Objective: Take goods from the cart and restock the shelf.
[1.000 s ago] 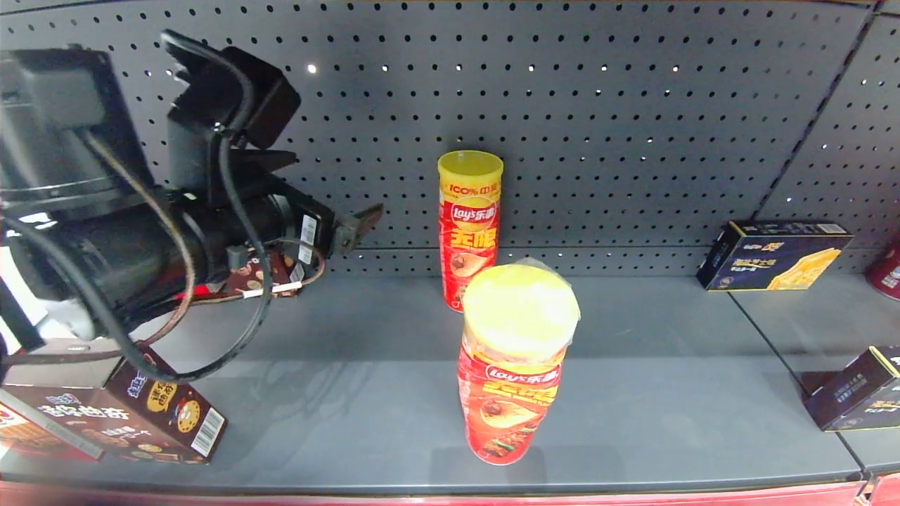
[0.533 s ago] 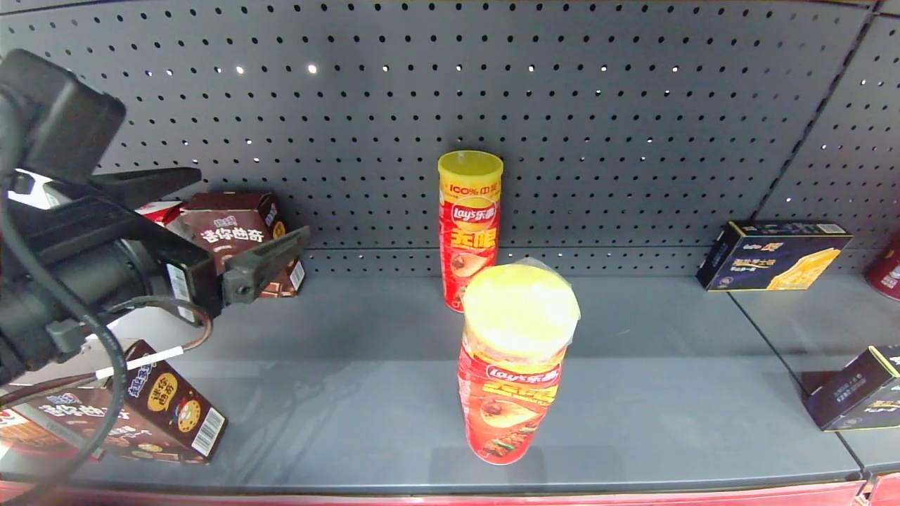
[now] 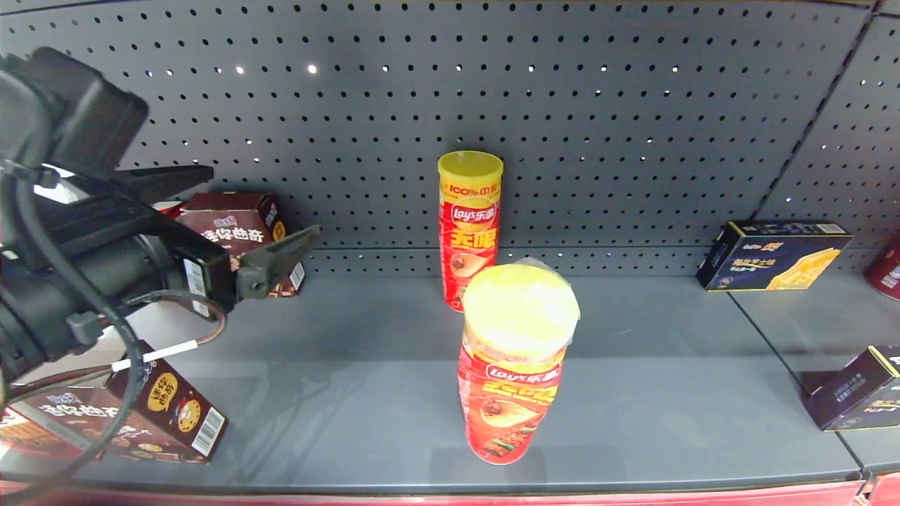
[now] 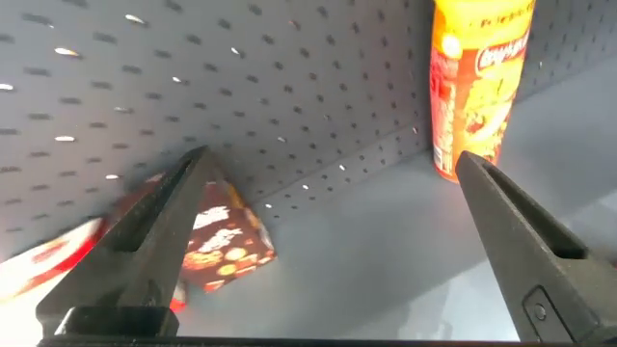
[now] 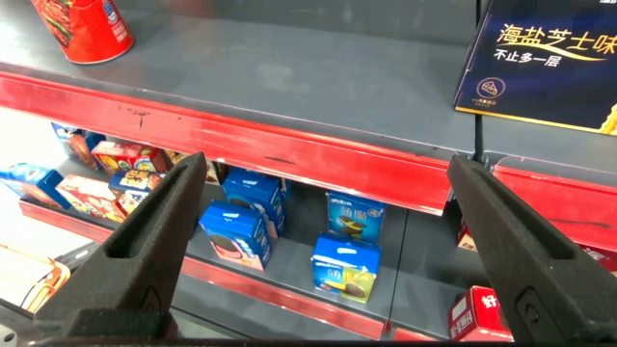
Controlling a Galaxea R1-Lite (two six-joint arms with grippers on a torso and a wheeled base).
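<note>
- Head view: shelf [image 3: 668, 393] is a flat grey board, matte and faintly glossy, with a perforated grey pegboard [image 3: 598, 126] behind it.
- Left gripper [image 3: 264, 199]: two dark, tapered fingers spread wide, clamped on nothing. It hangs over the left part of the shelf.
- Brown box [image 3: 235, 225]: printed cardboard carton, sitting at the foot of the pegboard, just past the fingers. Contact with the fingers cannot be told.
- Left wrist view: left gripper [image 4: 333, 159] with jaws apart. The brown box [image 4: 227, 241] lies beyond one finger rather than in the gap, with one corner toward the camera.
- Front brown box [image 3: 165, 414]: same kind of carton, at the shelf's front left corner, barcode end facing out.
- Rear can [image 3: 470, 225]: upright red cylinder with a yellow lid, close to the pegboard.
- Front can [image 3: 517, 372]: upright, same print, directly before the rear can. Clear film shows around its yellow lid.
- Dark blue box [image 3: 773, 256]: flat carton propped at the back right. A second dark blue box [image 3: 854, 390] sits nearer the front, on the next bay.
- Right wrist view: right gripper [image 5: 328, 162] with fingers wide apart, holding nothing, before the shelf's scuffed red lip [image 5: 289, 145].
- Lower shelf [image 5: 424, 299], under the lip: holds small blue cartons [image 5: 347, 265], standing upright.
</note>
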